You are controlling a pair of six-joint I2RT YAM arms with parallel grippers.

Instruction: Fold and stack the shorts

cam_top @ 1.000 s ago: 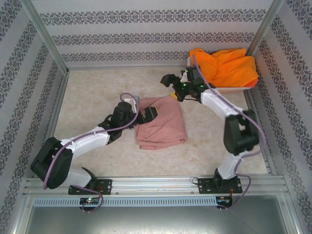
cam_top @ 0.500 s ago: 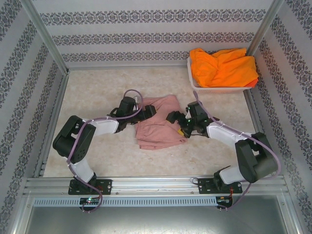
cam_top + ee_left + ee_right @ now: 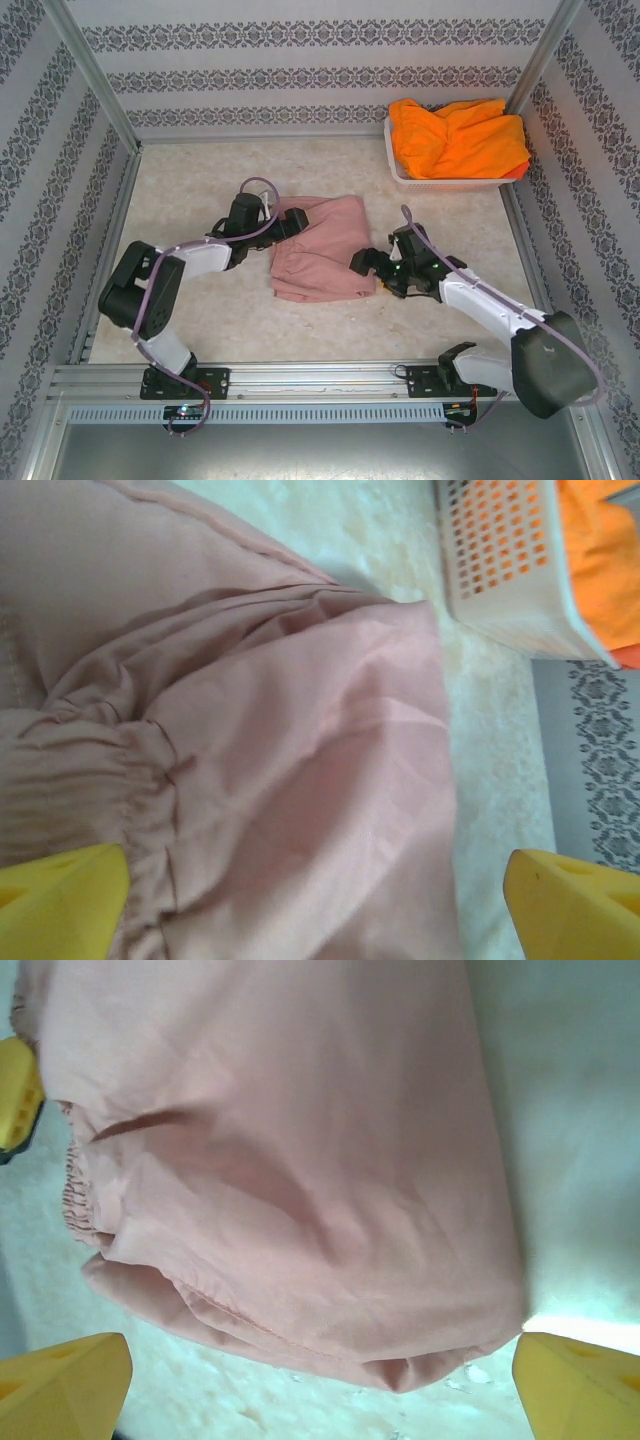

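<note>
Pink shorts [image 3: 320, 250] lie folded flat at table [image 3: 190, 180] centre. The bundle is nearly square. Its slightly longer axis runs approx 1 to 7 o'clock in the top view, w/ the broad smooth end toward 1 and the layered edges toward 7. The gathered elastic waistband sits on the 9 o'clock side, just beside the left gripper [image 3: 291, 222]. The left wrist view shows those puckers on the shorts [image 3: 300, 770] next to one yellow finger [image 3: 60, 900]. The right wrist view shows the shorts [image 3: 290, 1150] w/ a rounded fold edge along the near side.

L gripper is at the shorts' 10 o'clock corner, jaws spread wide over the cloth and pinching nothing. Right gripper [image 3: 363, 262] is at the 4 o'clock edge, also spread wide w/ its fingers [image 3: 575, 1390] either side of the fold; can't tell if they touch the cloth.

Orange shorts [image 3: 460, 138] are heaped in the white basket [image 3: 450, 184] at 1 o'clock, well apart from the pink pair. The basket [image 3: 500, 560] lattice and orange cloth [image 3: 605, 570] also show in the left wrist view.

Vs 1 s ago: R gripper was up by the basket and has come down to the pink shorts' right edge, then slid toward 5 o'clock over the last half sec. L arm's elbow has swung in, and its gripper moved up toward 11 o'clock. Pink shorts shifted a little toward 9 o'clock. Orange heap unchanged.
</note>
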